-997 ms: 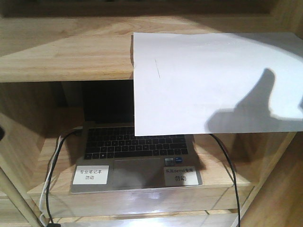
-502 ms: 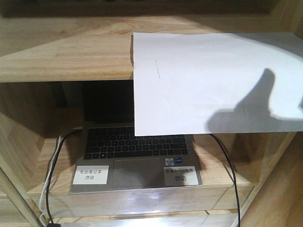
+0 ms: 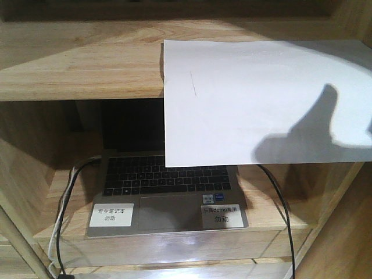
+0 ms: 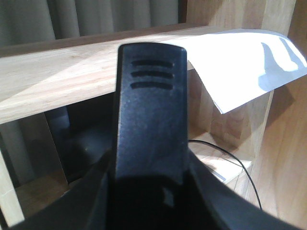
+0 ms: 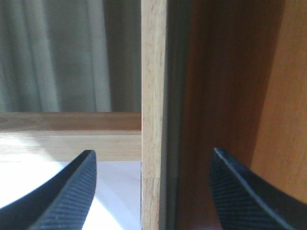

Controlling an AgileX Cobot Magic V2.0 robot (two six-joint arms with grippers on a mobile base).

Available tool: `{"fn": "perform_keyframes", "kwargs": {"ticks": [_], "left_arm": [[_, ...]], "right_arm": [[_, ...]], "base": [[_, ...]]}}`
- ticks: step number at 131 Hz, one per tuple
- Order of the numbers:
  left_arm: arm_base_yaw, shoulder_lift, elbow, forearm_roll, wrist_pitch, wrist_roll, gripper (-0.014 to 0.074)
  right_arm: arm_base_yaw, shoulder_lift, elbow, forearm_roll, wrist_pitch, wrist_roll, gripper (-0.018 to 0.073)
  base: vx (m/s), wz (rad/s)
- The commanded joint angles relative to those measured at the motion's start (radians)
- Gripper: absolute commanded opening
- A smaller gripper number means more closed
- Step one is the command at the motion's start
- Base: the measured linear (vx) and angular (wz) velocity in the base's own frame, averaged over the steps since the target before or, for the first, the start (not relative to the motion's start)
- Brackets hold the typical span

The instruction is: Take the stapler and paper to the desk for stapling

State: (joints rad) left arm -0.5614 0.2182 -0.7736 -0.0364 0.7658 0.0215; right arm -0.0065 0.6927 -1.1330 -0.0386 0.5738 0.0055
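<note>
**Stapler in hand, paper comes next**

The big wooden shelf [image 3: 81, 64] has two spots. The top board holds the paper [image 3: 256, 99]. It lies on the right side, and its near edge hangs out over the front. The spot below holds an open laptop [image 3: 168, 192] with two white stickers [image 3: 111, 214] on it. Black cords [image 3: 279, 209] run down on its left and right.

The left gripper [image 4: 151, 196] seems to be closed around a black thing with three grooves that stands up in front of its camera. I think this is the stapler [image 4: 151, 96], though no orange part shows.

The right gripper [image 5: 152, 153] is spread wide and holds nothing. It faces a wooden post [image 5: 153, 96] at the right end of the shelf, with the white paper low on its left.

So I think the job is at the paper step. Next, the right gripper should slide left onto the part that hangs over, then pinch it gently so it does not crumple.

The desk is not in any view.
</note>
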Motion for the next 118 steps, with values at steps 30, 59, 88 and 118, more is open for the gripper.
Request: {"fn": "perform_keyframes", "kwargs": {"ticks": [30,59,88,118], "left_arm": [[-0.006,0.012,-0.023,-0.009,-0.121,-0.001,-0.0006],[-0.006,0.012,-0.023,-0.009,-0.121,-0.001,-0.0006],[-0.006,0.012,-0.023,-0.009,-0.121,-0.001,-0.0006],[-0.006,0.012,-0.023,-0.009,-0.121,-0.001,-0.0006]], "right_arm": [[-0.005,0.007,-0.025,-0.004,-0.070,-0.005,0.0470],[-0.005,0.007,-0.025,-0.004,-0.070,-0.005,0.0470],[-0.005,0.007,-0.025,-0.004,-0.070,-0.005,0.0470],[-0.005,0.007,-0.025,-0.005,-0.070,-0.005,0.0496]], "base": [[0.00,0.00],[0.00,0.00],[0.00,0.00],[0.00,0.00]]}}
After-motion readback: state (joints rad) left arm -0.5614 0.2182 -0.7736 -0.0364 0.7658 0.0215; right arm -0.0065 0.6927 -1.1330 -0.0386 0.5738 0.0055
